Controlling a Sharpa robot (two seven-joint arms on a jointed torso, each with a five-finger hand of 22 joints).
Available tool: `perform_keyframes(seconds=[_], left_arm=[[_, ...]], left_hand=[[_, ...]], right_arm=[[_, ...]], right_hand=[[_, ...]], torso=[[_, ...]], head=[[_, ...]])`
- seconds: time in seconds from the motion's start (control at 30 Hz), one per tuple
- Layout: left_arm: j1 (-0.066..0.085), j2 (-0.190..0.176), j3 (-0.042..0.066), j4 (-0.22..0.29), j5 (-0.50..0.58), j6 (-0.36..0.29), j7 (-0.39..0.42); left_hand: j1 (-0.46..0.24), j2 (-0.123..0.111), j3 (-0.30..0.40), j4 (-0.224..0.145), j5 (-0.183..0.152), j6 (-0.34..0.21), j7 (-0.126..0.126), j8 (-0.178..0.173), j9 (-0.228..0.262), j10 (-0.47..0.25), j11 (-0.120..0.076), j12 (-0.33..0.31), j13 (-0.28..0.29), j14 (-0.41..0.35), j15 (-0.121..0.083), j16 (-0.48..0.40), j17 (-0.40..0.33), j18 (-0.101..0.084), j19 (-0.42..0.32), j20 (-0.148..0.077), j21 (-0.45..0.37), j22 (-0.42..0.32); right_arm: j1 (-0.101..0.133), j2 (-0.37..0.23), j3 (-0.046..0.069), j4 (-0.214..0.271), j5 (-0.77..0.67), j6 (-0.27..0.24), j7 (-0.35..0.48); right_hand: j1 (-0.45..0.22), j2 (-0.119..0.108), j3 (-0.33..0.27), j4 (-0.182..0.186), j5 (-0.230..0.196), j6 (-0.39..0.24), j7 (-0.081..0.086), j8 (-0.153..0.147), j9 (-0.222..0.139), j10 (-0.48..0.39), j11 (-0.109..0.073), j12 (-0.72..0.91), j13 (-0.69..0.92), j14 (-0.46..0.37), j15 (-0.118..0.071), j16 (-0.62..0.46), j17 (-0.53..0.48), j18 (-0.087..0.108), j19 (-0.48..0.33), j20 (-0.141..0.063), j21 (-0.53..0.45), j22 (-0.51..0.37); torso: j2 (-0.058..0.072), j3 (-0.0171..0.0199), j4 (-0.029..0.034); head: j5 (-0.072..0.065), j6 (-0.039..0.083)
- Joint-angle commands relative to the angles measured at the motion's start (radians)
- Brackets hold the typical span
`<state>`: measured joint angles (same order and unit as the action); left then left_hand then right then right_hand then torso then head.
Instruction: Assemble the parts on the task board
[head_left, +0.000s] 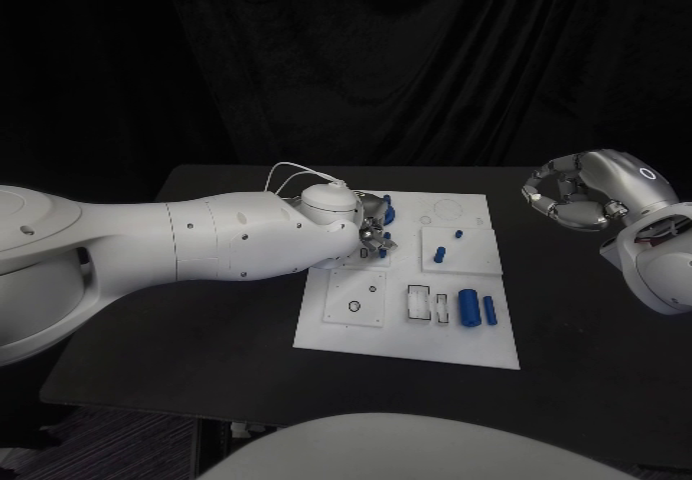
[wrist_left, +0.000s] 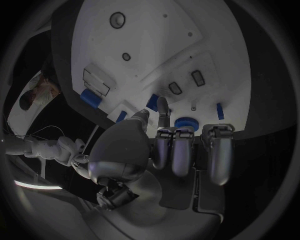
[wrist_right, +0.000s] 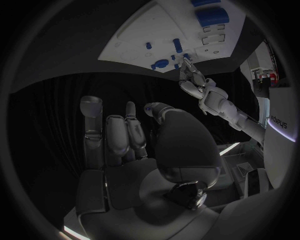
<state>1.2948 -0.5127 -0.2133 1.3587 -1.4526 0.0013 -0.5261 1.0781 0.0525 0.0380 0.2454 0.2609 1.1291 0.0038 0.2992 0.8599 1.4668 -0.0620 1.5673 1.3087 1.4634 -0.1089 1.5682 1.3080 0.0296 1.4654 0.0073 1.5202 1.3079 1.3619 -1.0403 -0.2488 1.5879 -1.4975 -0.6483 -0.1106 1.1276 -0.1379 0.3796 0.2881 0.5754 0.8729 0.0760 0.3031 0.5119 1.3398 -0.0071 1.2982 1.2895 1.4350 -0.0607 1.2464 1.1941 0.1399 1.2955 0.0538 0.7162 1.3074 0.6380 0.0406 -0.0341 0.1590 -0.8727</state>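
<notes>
Several blue parts (head_left: 467, 306) lie on board (head_left: 418, 345). Left hand (head_left: 372, 232) hovers at far-left corner, grip unclear. Right hand (head_left: 577, 190) curled, empty, off right. Risk: fingers knock loose parts nearby.

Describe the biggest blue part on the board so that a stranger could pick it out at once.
Start at the white task board in the middle of the black table. Near its front edge, on the robot's right, two blue parts lie side by side. Take the large blue cylinder: it is thicker than the slim blue piece on its right.
</notes>
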Motion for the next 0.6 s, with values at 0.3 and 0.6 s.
perform_keyframes(seconds=[0.3,0.6], left_arm=[[-0.003,0.001,0.001,0.002,-0.006,0.015,0.025],[-0.005,0.000,0.001,0.001,-0.006,0.021,0.025]], left_hand=[[0.001,-0.003,0.003,0.006,0.001,-0.003,0.007,-0.014,-0.006,0.104,0.008,0.003,0.262,0.107,0.007,0.003,0.263,-0.006,0.048,0.004,-0.007,0.190],[-0.036,-0.004,-0.010,0.037,-0.062,0.010,0.011,-0.037,-0.016,0.104,0.012,0.003,0.262,0.107,0.011,0.003,0.263,-0.006,0.047,0.009,-0.009,0.190]], right_arm=[[-0.005,0.001,0.001,0.000,-0.006,0.001,-0.010],[-0.005,0.000,0.001,0.000,-0.006,0.002,-0.011]], right_hand=[[0.007,0.006,0.008,0.000,0.005,-0.004,0.002,0.006,0.002,-0.007,-0.001,-0.006,-0.001,-0.008,-0.001,-0.004,-0.002,-0.002,-0.004,-0.001,-0.005,0.066],[0.007,0.006,0.008,0.000,0.005,-0.004,0.002,0.006,0.002,-0.007,-0.001,-0.006,-0.001,-0.008,-0.001,-0.004,-0.002,-0.002,-0.004,-0.001,-0.005,0.066]], torso=[[0.000,-0.0006,0.0015],[0.000,-0.0002,0.0012]], head=[[0.001,0.000],[0.000,0.000]])
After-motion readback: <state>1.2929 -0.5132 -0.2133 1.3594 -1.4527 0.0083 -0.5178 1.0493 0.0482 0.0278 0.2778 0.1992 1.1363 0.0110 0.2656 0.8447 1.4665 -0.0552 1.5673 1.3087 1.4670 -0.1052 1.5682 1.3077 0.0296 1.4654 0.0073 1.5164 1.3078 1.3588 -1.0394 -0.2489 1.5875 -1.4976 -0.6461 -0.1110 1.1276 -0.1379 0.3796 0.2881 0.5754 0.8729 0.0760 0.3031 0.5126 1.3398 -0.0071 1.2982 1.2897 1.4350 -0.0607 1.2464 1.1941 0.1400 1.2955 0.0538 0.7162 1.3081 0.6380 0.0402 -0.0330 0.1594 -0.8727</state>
